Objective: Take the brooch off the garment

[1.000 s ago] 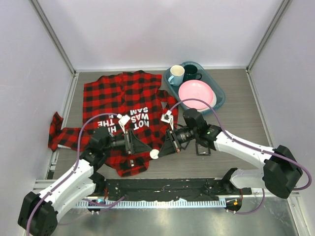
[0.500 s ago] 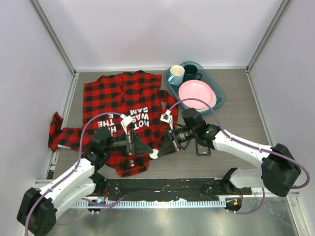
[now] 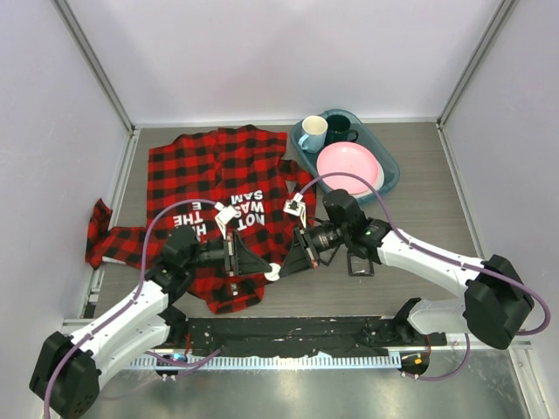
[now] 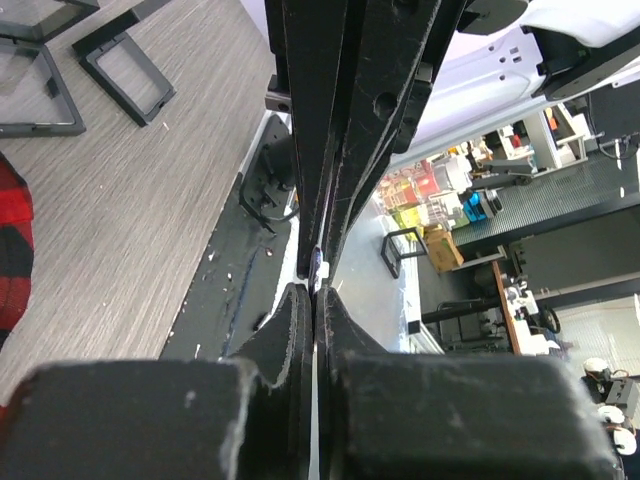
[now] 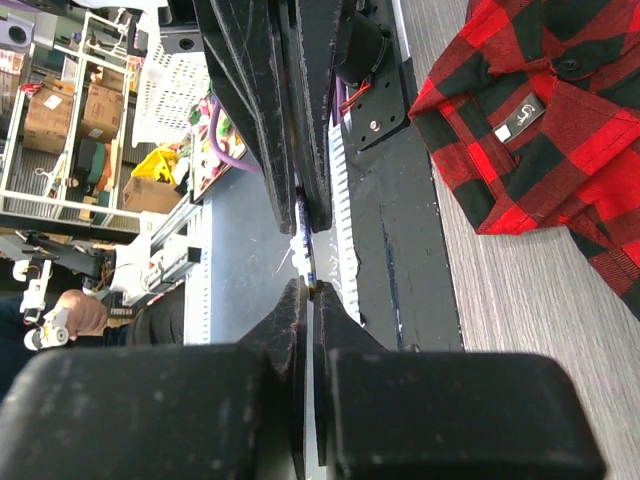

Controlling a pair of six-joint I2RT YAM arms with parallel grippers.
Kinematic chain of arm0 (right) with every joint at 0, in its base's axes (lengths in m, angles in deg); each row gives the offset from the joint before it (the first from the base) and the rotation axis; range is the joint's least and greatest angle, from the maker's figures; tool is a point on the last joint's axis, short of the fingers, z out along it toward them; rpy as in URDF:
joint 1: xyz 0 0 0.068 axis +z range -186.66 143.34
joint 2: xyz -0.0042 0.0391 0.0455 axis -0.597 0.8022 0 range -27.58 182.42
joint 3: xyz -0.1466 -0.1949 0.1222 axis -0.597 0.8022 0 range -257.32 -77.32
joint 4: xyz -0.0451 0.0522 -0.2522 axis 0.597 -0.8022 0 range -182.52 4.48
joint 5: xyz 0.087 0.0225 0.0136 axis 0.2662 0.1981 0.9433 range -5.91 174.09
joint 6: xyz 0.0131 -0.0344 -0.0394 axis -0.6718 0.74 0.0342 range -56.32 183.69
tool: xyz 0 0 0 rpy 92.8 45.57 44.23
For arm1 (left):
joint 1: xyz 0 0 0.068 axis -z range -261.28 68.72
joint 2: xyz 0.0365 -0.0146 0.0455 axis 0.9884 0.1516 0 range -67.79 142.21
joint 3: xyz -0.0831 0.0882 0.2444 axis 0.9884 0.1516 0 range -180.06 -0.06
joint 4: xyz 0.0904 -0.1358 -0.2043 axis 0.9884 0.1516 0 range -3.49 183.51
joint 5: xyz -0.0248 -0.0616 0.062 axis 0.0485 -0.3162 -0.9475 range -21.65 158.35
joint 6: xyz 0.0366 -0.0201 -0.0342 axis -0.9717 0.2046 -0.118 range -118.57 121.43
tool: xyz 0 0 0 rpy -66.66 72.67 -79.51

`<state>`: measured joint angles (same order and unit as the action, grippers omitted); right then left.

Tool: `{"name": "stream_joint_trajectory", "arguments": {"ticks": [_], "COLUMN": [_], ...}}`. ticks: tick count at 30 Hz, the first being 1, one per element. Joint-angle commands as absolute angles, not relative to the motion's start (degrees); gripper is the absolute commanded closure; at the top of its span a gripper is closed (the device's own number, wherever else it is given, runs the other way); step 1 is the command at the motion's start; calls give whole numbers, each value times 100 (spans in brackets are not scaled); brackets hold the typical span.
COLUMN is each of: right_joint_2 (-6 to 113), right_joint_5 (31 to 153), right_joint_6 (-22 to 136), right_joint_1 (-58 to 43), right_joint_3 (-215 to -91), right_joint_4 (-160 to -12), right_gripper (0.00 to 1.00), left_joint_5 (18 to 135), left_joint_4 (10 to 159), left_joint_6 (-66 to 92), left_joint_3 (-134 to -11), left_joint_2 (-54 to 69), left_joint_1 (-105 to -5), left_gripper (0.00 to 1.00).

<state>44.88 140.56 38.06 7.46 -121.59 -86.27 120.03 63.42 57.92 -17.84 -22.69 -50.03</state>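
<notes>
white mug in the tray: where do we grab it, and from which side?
Likely the rim wall, from straight above: one finger inside the open mouth, one outside, on the side away from the dark mug. The white mug stands upright in a corner of the tray, so tray wall and neighbour block a sideways approach.

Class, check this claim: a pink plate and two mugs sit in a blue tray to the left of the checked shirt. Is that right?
Not quite. The top view shows the tray to the right of the shirt, not the left. The rest holds: the pink plate, the white mug and the dark mug sit in it.
</notes>
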Motion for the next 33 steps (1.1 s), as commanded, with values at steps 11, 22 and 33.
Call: {"name": "stream_joint_trajectory", "arguments": {"ticks": [11, 22, 33], "right_joint_2": [3914, 4097, 4510], "right_joint_5": [12541, 12057, 11784], "right_joint_6": [2924, 1781, 1368], "right_joint_1": [755, 1010, 1063], "right_joint_3": [-11582, -10869, -10904], "right_joint_4": [-7043, -4518, -3684], "right_gripper": [54, 36, 59], "left_joint_5": [10325, 9411, 9489], "left_joint_4": [6287, 5417, 4705], "left_joint_6": [5882, 6471, 6647], "left_joint_3": [-1615, -1167, -1008], "left_joint_2": [-3333, -3869, -3641], "left_joint_1": [-4981, -4981, -4981], "left_gripper": [100, 100, 100]}}
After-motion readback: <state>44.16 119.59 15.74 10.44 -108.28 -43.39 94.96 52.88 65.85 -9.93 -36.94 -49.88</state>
